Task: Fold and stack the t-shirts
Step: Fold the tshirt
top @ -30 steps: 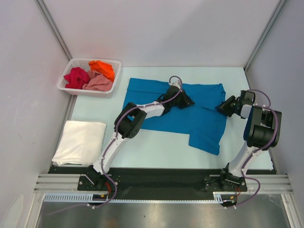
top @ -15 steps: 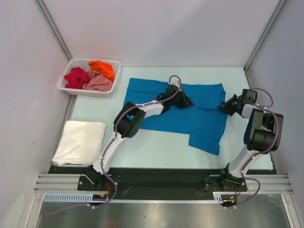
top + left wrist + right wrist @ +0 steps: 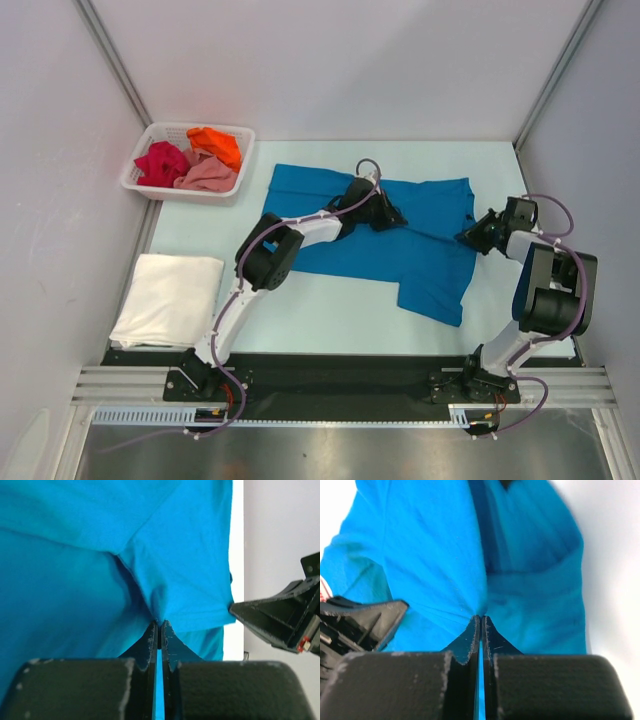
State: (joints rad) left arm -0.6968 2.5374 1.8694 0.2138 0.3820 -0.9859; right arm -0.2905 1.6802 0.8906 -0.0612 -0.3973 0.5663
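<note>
pale desk (image 3: pixel 330 320), centre frame: left tool (image 3: pixel 393 216) and right tool (image 3: pixel 467 236) both clenched on bright blue cloth t-shirt (image 3: pixel 430 265); thin pinches could slip, bunching the fold.

Five t-shirts in all: one blue t-shirt (image 3: pixel 430 265), one white t-shirt (image 3: pixel 170 298), and apparently three bundled in the single basket (image 3: pixel 180 193): crimson (image 3: pixel 160 163), orange (image 3: pixel 216 144), pink (image 3: pixel 207 176). Two arms, left (image 3: pixel 270 255) and right (image 3: pixel 550 280).

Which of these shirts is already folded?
The white t-shirt, lying as a flat neat rectangle at the near left corner. The blue t-shirt is spread open, and the crimson, orange and pink ones sit crumpled in the basket.
</note>
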